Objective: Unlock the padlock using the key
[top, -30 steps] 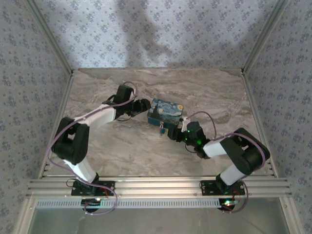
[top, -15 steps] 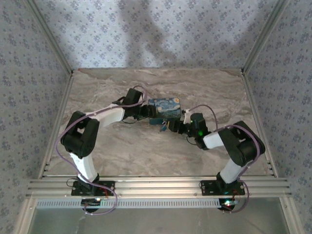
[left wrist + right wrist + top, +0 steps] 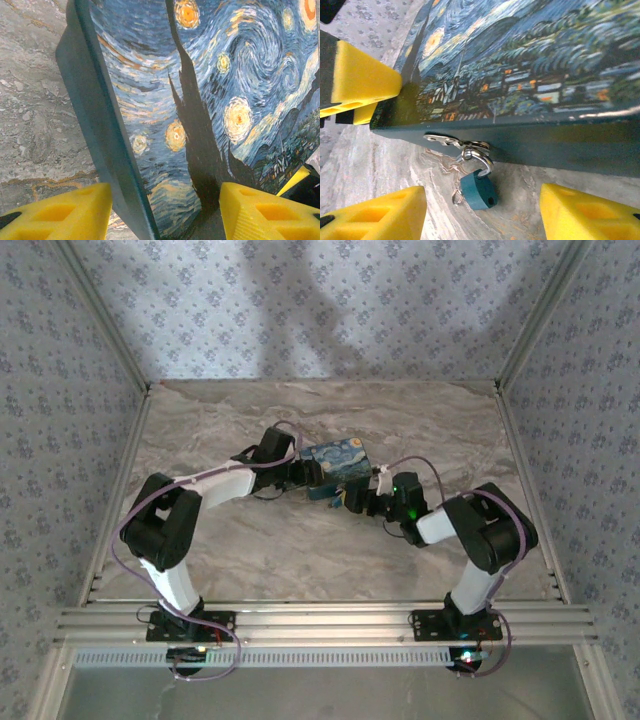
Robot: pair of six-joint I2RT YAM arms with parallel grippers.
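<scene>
From above, the left gripper (image 3: pixel 300 474) sits at the left end of the box (image 3: pixel 340 462), its arm bent at the elbow. The right gripper (image 3: pixel 354 501) meets the box's near wall, that arm folded low. The padlock (image 3: pixel 331 502) hangs off that wall.

Left wrist: the fingers (image 3: pixel 60 212) are spread astride the box's edge.

Right wrist: the jaws are released, and the padlock dangles from the box's hasp (image 3: pixel 455 141) between the fingers (image 3: pixel 590 212), untouched.

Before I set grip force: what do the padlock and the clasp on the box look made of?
Padlock: matte teal body, probably painted or coated metal, though the coating hides what is beneath. Shackle: bare silvery metal with bright glints. Clasp: thin polished metal plate, reflective.
</scene>
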